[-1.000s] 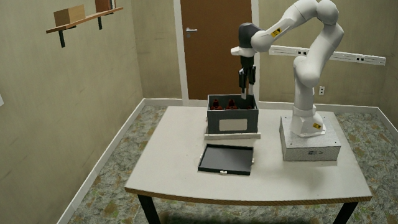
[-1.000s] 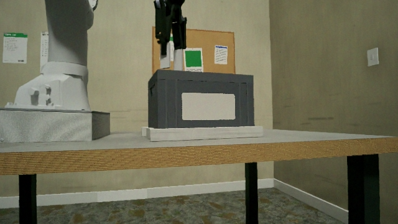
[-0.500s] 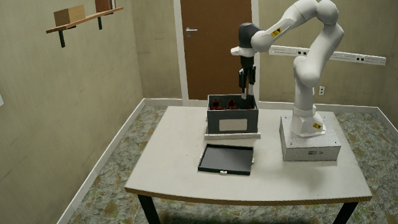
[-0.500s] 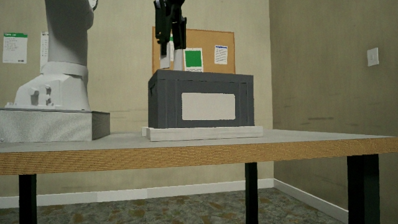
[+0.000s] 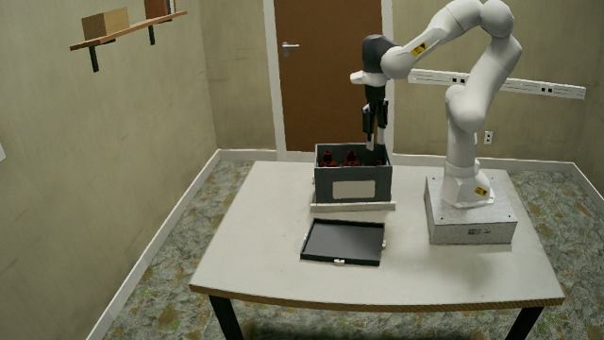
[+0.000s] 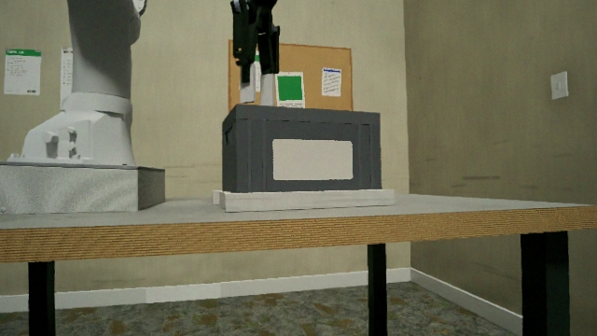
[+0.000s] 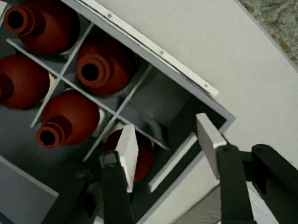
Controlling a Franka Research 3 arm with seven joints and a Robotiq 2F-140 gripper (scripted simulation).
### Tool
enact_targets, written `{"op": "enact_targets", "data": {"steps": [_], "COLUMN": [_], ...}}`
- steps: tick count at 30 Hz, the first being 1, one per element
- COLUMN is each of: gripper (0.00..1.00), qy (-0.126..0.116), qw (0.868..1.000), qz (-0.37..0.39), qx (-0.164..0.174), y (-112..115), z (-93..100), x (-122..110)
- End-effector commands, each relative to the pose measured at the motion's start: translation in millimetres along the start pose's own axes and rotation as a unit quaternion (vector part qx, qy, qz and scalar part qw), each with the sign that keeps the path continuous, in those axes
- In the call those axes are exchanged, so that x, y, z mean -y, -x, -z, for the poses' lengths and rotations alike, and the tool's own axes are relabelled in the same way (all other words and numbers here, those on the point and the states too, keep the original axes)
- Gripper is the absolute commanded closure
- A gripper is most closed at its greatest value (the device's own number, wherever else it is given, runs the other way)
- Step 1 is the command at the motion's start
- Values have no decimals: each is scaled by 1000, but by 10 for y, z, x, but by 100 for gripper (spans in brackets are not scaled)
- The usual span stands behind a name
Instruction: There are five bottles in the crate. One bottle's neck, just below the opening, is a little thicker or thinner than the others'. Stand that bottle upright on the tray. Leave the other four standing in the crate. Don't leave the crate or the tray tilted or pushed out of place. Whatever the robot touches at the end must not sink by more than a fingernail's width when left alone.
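Partly open, the black two-finger gripper with pale pads (image 5: 376,141) (image 6: 257,91) (image 7: 172,155) holds nothing above the grey rectangular crate (image 5: 353,184) (image 6: 303,121) (image 7: 172,72) in the top view. Inside the crate stand dark-red bottles; before it lies the black shallow tray (image 5: 343,240). In the exterior view, the crate's wall hides them. In the wrist view, five round-shouldered, narrow-necked bottles show within the crate, one partly behind a finger.

Over the last second, no shift could be made out in the top or exterior view; whether the end effector (image 5: 376,144) (image 6: 257,100) (image 7: 166,132), towards one o'clock over the crate (image 5: 323,185) (image 6: 310,128) (image 7: 218,111), had been moved slightly could not be told.
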State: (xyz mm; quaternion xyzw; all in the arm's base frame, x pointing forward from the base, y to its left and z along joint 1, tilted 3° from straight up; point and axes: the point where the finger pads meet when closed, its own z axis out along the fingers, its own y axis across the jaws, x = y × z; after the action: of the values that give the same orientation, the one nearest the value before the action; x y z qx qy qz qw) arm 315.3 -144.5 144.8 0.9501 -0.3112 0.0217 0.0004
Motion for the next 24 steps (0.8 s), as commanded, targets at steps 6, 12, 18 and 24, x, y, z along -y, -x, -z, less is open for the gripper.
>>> {"op": "enact_targets", "data": {"steps": [6,12,18,24], "gripper": [56,56,56,56], "qy": [1,1,1,1], "qw": [1000,1000,1000,1000], "qz": [2,2,2,2], "qx": [0,0,0,0], "y": [3,3,2,2], "z": [-9,-10,-22,-51], "x": [-9,-9,-9,-9]}}
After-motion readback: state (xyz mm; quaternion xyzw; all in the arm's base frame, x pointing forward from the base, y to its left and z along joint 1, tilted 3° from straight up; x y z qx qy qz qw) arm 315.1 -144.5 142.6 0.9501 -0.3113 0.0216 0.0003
